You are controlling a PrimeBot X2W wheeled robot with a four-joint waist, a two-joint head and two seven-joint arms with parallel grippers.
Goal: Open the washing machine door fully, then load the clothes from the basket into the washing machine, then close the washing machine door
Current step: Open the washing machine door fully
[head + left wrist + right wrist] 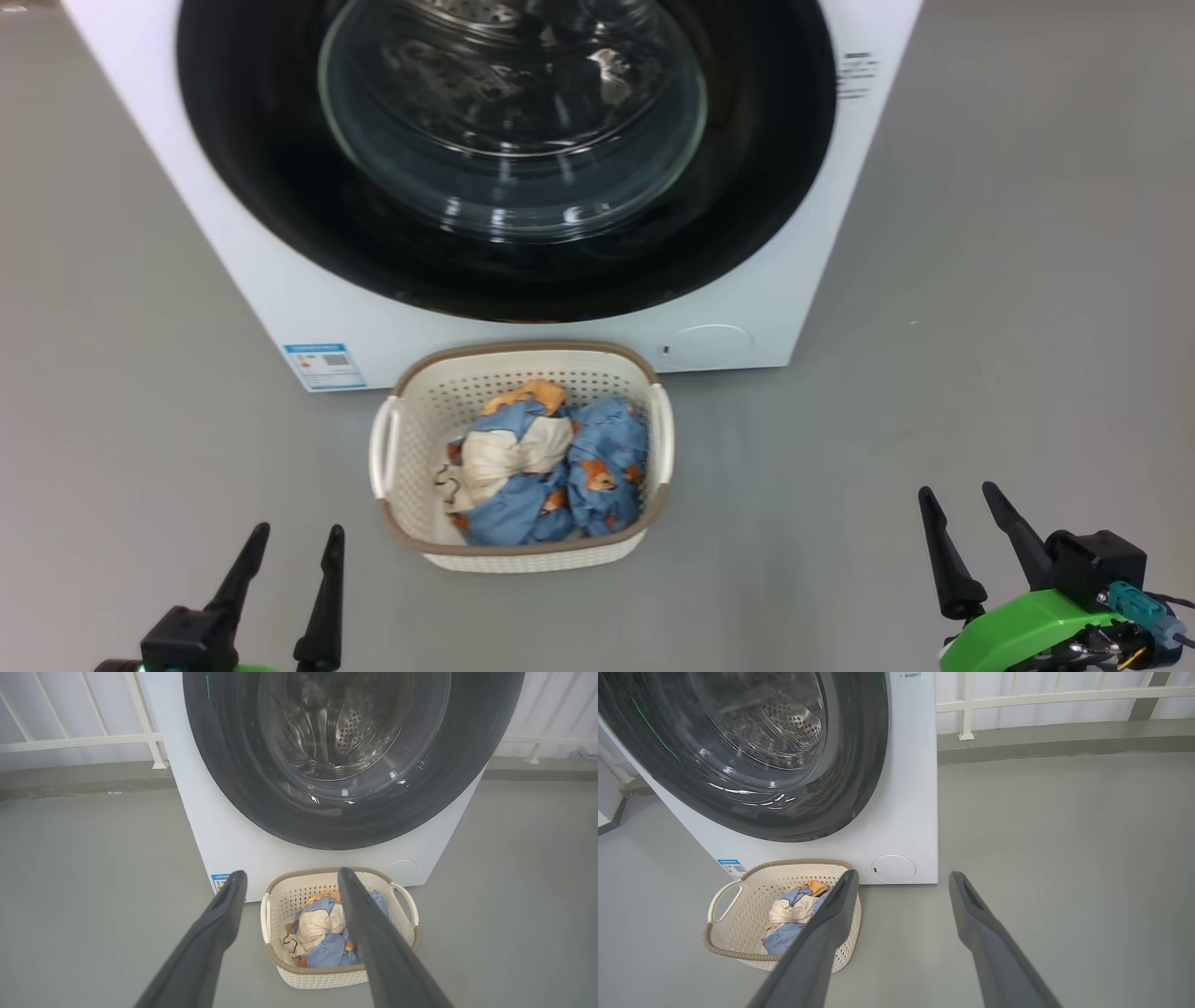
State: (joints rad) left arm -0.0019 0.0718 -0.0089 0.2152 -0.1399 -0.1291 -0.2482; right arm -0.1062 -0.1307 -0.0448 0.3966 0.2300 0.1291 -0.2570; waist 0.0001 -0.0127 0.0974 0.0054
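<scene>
While the washing machine door [308,205] sits shut against the front of the washing machine [327,317], the items stand as listed.

Washing machine: white, front-loading, on a grey floor [980,327]. A blue label sticker [324,366] is at its lower left corner in the head view and a round cover [709,343] at its lower right. The steel drum [355,728] is visible through the glass.

Washing machine door: wide glossy black rim with a bulging clear glass bowl [513,121] at its centre.

Basket [523,353]: cream, perforated, with a brown rim and white side handles. It stands on the floor just in front of the machine, below the door, with its far rim close to the machine's base.

Clothes [551,467]: a crumpled heap of blue fabric printed with orange bears, with cream and orange parts, lying inside the basket.

Left gripper [299,529]: lower left of the head view, fingers spread apart and holding nothing, well short of the basket.

Right gripper [957,488]: lower right of the head view, fingers likewise spread and holding nothing, off to the basket's right.

Background: a white railing [70,742] stands behind the machine.
</scene>
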